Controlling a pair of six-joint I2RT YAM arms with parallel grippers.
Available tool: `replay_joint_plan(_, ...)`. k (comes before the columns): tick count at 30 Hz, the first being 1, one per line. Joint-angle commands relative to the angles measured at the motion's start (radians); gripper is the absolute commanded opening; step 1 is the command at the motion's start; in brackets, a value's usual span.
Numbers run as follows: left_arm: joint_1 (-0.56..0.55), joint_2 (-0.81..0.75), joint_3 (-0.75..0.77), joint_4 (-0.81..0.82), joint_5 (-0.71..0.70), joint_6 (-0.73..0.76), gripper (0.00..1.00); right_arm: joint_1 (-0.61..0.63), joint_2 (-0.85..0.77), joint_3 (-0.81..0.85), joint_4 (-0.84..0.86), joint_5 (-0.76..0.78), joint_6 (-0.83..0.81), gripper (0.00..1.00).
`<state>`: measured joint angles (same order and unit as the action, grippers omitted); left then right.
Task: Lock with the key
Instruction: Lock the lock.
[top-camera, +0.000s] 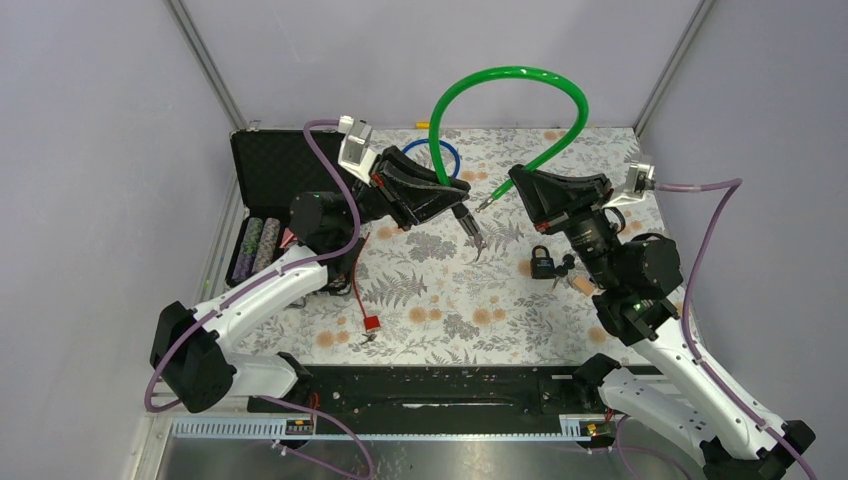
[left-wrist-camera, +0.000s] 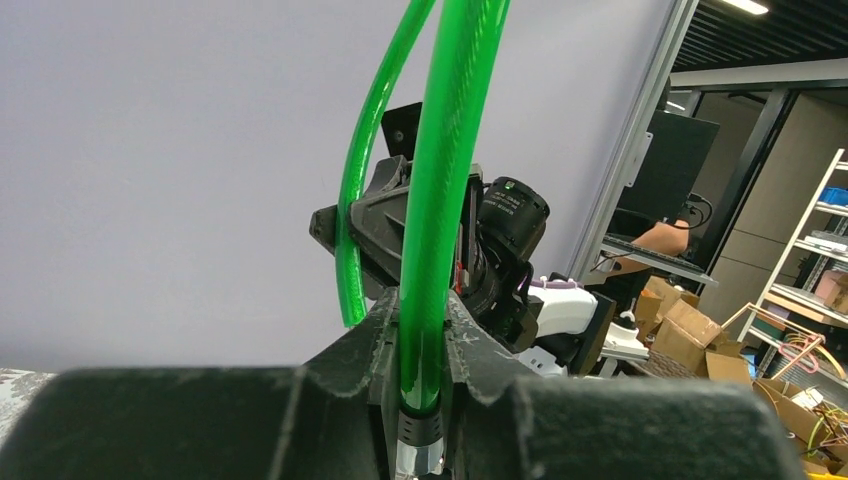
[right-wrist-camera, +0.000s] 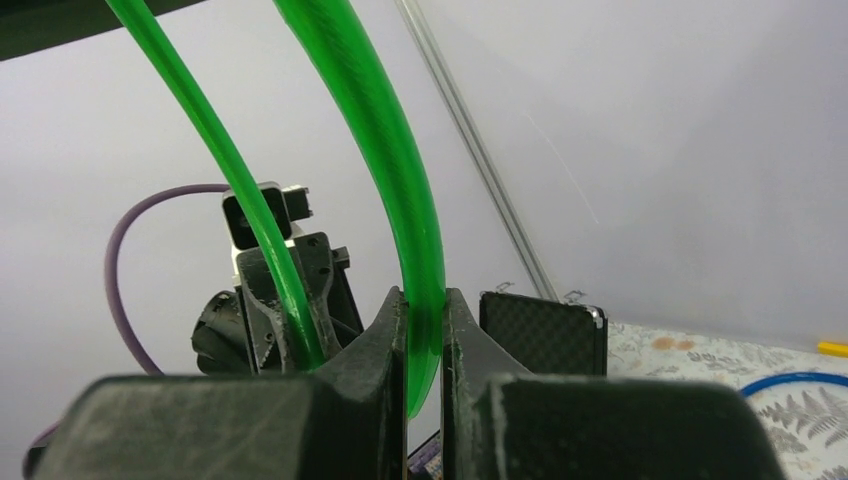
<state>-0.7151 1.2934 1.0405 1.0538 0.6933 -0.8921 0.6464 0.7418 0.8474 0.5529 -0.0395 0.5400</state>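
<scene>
A green cable arches high between my two grippers. My left gripper is shut on one end of it; the cable's black and metal tip sticks out below the jaws. In the left wrist view the cable rises from between the fingers. My right gripper is shut on the other end, whose thin tip pokes out. In the right wrist view the cable runs between the fingers. A black padlock with keys lies on the flowered cloth, under my right arm.
An open black case with stacks of chips stands at the back left. A blue ring lies at the back centre. A red tag on a wire lies near the left arm. A small tan piece lies by the padlock.
</scene>
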Motion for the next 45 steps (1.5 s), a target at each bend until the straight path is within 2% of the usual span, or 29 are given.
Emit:
replay_joint_plan(1, 0.003, 0.006, 0.036, 0.002, -0.023, -0.03, 0.0, 0.008, -0.013, 0.021, 0.169, -0.102, 0.015, 0.0)
replay_joint_plan(18, -0.006, 0.046, 0.07, 0.04, -0.076, -0.079, 0.0, 0.009, 0.018, 0.012, 0.241, -0.176, 0.02, 0.0)
replay_joint_plan(26, -0.017, 0.069, 0.064, 0.035, -0.114, -0.081, 0.0, 0.009, 0.008, 0.005, 0.252, -0.162, 0.016, 0.0)
replay_joint_plan(30, -0.019, 0.068, 0.063, 0.046, -0.154, -0.099, 0.0, 0.009, 0.004, -0.004, 0.245, -0.169, 0.006, 0.0)
replay_joint_plan(36, -0.027, 0.066, 0.03, 0.141, -0.237, -0.234, 0.0, 0.009, -0.013, -0.034, 0.27, -0.174, -0.055, 0.0)
replay_joint_plan(39, -0.038, 0.052, 0.027, 0.136, -0.272, -0.253, 0.0, 0.01, -0.004, -0.029, 0.252, -0.203, -0.101, 0.0)
replay_joint_plan(45, -0.078, 0.023, 0.01, 0.049, -0.356, -0.214, 0.0, 0.013, 0.036, -0.055, 0.344, -0.274, -0.143, 0.0)
